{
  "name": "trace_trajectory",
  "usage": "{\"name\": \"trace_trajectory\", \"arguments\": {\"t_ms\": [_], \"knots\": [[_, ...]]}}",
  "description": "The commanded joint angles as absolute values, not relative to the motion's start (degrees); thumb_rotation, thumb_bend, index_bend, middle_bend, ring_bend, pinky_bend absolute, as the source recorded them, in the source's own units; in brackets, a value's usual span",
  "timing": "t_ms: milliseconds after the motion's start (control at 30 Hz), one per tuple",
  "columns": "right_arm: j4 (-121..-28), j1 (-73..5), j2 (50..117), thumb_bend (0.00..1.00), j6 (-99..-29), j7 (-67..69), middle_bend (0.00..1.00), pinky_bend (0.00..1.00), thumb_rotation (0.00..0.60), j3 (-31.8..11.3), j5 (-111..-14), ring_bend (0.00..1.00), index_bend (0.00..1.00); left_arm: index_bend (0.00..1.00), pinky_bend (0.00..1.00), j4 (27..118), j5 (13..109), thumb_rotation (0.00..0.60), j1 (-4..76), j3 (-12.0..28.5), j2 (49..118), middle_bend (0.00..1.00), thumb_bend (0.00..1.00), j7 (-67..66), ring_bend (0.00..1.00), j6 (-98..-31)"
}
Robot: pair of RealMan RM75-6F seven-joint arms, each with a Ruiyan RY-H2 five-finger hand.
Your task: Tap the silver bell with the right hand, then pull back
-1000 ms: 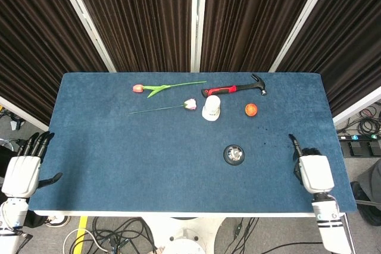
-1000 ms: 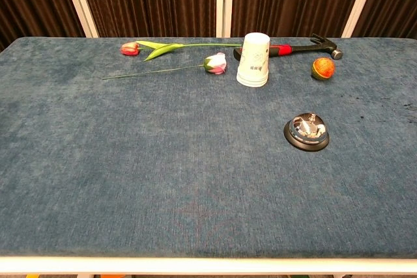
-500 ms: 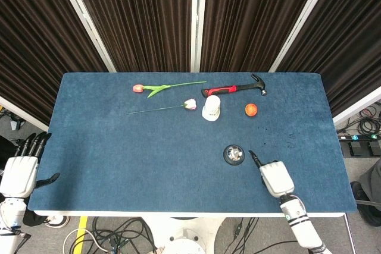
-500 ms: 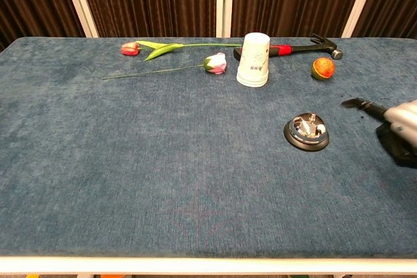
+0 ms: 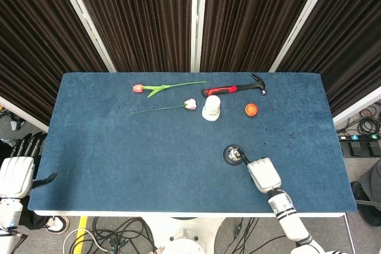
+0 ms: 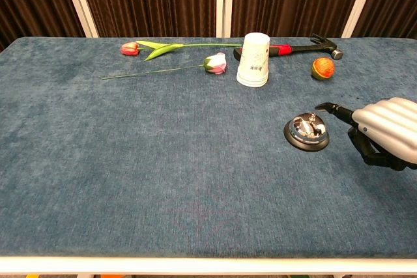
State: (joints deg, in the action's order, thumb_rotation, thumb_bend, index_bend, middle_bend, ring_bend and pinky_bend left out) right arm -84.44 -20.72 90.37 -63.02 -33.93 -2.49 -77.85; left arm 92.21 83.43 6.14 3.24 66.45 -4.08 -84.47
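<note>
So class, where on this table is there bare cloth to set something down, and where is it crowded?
Free: the whole left half in front of the tulips. Crowded: the far strip with paper cup and hammer; also around the silver bell and right hand.

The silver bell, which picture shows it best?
The chest view: the silver bell is bigger there, with its shiny dome and button clear. In the head view it is small, with the right hand right beside it.

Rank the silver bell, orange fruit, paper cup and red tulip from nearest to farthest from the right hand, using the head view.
From the right hand:
1. Silver bell, right beside its fingertip.
2. Orange fruit, farther back.
3. Paper cup, back and leftward.
4. Red tulip, far back left.
</note>
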Motion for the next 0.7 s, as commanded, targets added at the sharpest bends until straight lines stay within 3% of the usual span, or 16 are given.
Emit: {"name": "trace_trajectory", "arguments": {"t_ms": [33,500,700], "knots": [[-83.5,-21.3,91.0,1.00,-61.1,-35.1,0.83,0.64,0.600,-2.4,-75.5,0.69,0.00,0.09,0.15,92.1,83.5,0.600,6.0,3.1,66.3,0.05,0.11,-3.9,0.00,-84.5],[-85.6,-21.2,90.3,1.00,-65.8,-33.7,0.83,0.64,0.600,-2.0,-78.4,0.69,0.00,0.09,0.15,92.2,83.8,0.600,5.9,3.2,66.1,0.05,0.11,-3.9,0.00,-84.6],[-85.3,-21.9,90.7,1.00,-64.6,-34.3,0.83,0.64,0.600,-1.7,-77.8,0.69,0.00,0.09,0.15,92.5,83.7,0.600,5.9,3.3,66.0,0.05,0.11,-4.1,0.00,-84.8]]}}
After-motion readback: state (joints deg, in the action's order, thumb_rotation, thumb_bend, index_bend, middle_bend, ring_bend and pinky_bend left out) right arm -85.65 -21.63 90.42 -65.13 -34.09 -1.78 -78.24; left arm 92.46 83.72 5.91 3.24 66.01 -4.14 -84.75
